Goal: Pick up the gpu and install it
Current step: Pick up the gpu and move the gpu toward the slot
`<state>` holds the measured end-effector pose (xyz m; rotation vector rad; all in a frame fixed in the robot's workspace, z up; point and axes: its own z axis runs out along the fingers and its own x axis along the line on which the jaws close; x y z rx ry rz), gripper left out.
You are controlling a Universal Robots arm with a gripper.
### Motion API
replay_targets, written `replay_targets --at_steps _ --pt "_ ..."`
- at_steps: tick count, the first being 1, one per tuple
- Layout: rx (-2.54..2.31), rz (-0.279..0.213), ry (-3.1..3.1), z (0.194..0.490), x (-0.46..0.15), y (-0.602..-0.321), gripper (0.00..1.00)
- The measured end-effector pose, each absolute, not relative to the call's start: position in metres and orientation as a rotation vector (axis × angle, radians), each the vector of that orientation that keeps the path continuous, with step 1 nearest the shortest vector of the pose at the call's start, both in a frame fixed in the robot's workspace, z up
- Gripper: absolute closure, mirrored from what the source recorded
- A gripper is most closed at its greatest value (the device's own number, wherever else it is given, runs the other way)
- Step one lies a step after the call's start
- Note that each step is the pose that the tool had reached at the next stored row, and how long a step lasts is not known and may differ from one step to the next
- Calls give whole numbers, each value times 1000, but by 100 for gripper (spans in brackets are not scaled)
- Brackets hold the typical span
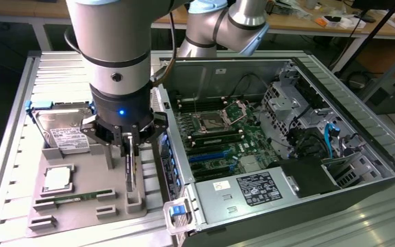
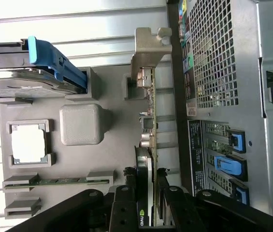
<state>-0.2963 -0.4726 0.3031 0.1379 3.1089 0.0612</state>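
Clenching pincer [image 1: 130,146] on thin dark silver-bracketed gpu card [image 2: 149,116], upright above grey plastic holder [image 1: 81,212]; doing pickup; likely needing further straight lift.

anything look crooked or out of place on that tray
Nothing stands out. The gpu hangs upright above the grey tray, the gripper closed on it; the hard drive, the processor and the memory stick sit in their cradles.
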Motion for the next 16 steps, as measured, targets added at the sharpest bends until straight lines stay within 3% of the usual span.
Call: replay_targets --at_steps 16 --pt "138 61 3109 329 -296 -473 73"
